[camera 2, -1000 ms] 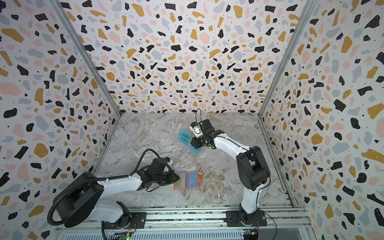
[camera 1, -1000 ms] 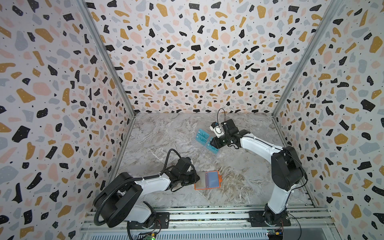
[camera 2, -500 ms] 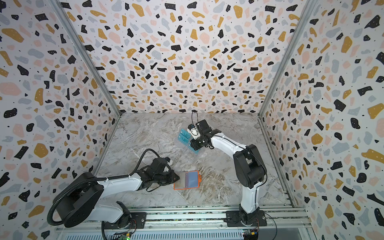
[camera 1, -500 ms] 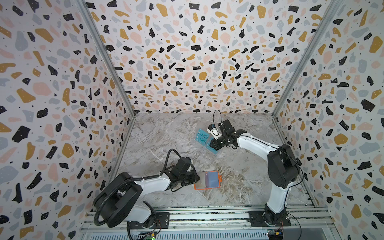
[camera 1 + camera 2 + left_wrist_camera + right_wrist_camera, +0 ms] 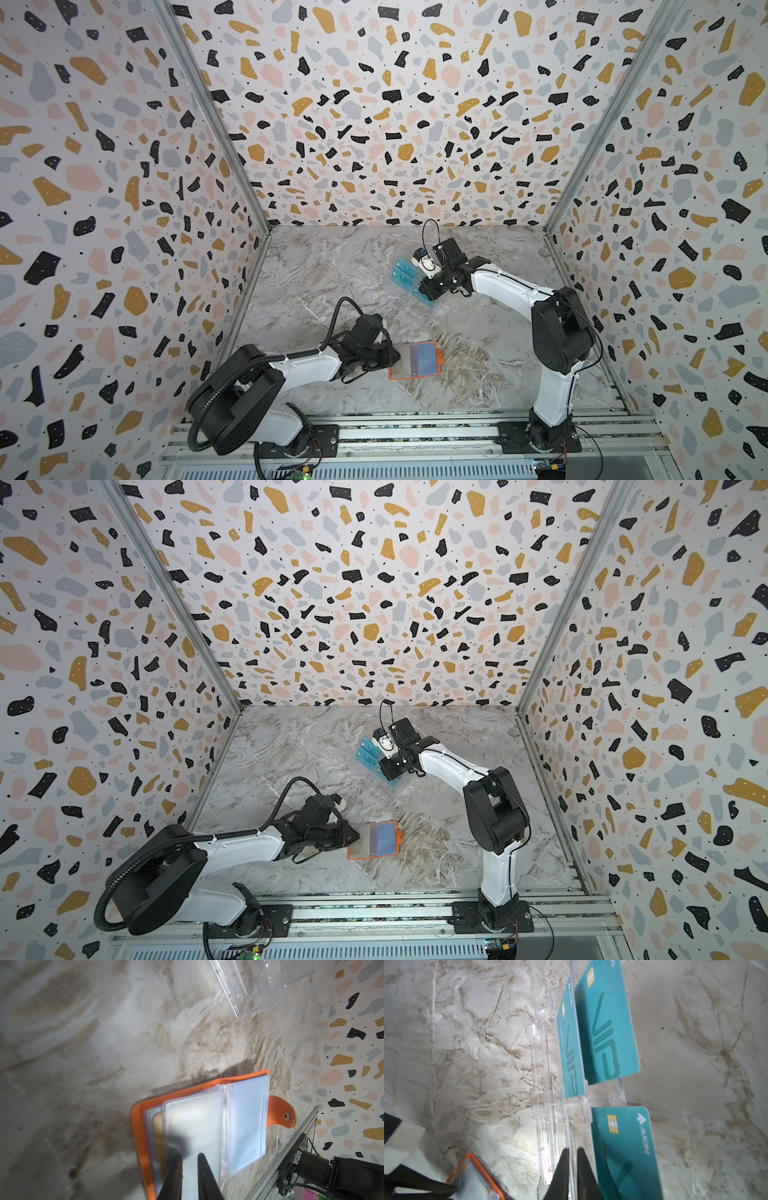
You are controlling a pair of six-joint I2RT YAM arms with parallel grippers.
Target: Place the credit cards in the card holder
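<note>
Right wrist view, right gripper (image 5: 572,1150) jaws narrowly apart astride a clear rib of acrylic stand (image 5: 545,1076), grip cannot be told, teal credit cards (image 5: 608,1028) standing in it, centre, farther back, left gripper (image 5: 190,1156) part open over a sleeve (image 5: 193,1118) of open card holder (image 5: 138,1126), bottom left of view

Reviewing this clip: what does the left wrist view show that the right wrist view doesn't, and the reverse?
Left wrist only: the snap tab and the open clear sleeves, with the left pincer part open over one sleeve. Right wrist only: three teal VIP credit cards in their slots, and the right pincer nearly closed at a clear tier; whether it grips anything is unclear. Both: the orange card holder, the clear stand and the marble table.
</note>
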